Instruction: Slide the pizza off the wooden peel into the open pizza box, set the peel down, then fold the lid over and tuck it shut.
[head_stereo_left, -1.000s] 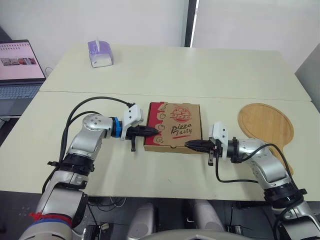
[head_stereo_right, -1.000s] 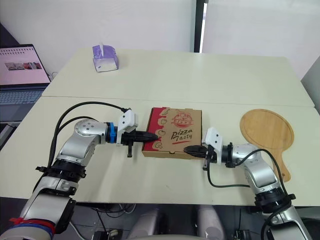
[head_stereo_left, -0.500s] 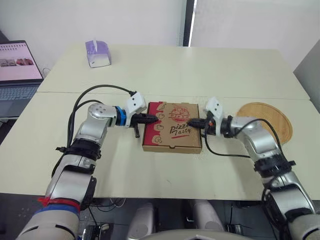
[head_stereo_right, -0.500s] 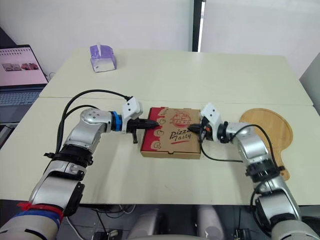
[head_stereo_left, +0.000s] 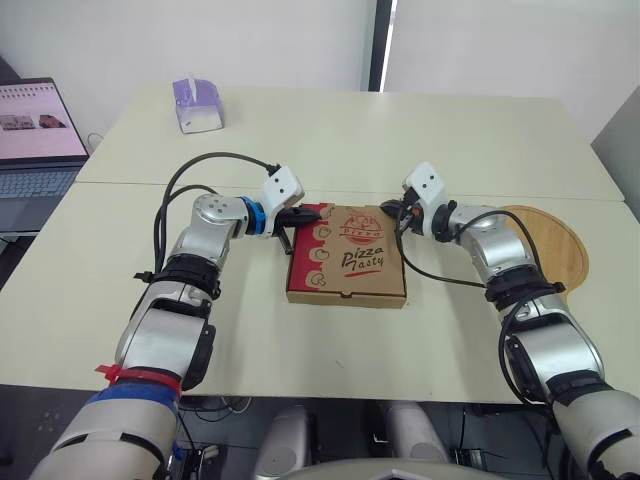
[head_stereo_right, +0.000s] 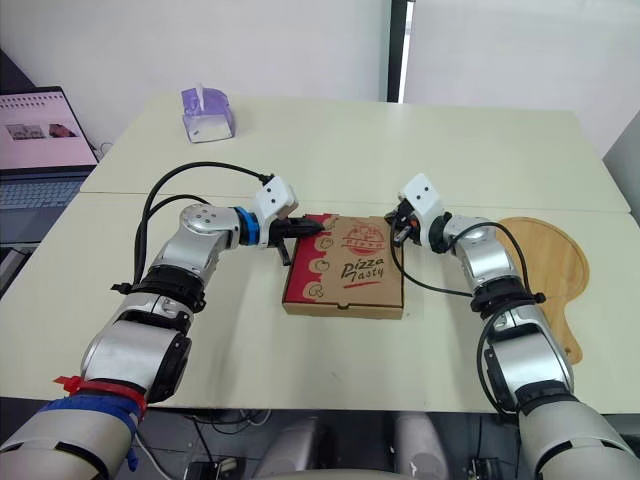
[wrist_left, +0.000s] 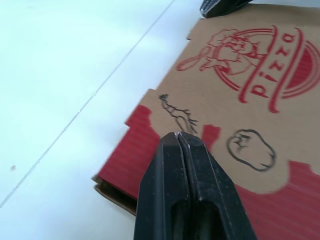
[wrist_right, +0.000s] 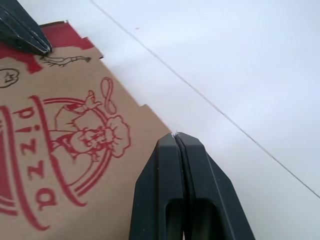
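My left gripper (head_stereo_left: 308, 212) has moved from the middle of the left edge of the pizza box (head_stereo_left: 346, 262) up to its upper-left corner. My right gripper (head_stereo_left: 393, 212) swung from lower-right corner to upper-right corner.

Arms (head_stereo_left: 205, 225): silver shells
Cables (head_stereo_left: 222, 154): black loops
Wrists: white blocks (head_stereo_left: 283, 187); blue ring (head_stereo_left: 253, 216) at left
Fingers (wrist_left: 200, 185): black, tapered

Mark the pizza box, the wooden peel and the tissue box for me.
pizza box (head_stereo_left: 345, 255), left eye view, middle of the closed lid.
wooden peel (head_stereo_left: 556, 245), left eye view, bare round blade.
tissue box (head_stereo_left: 198, 112), left eye view, middle of the box.
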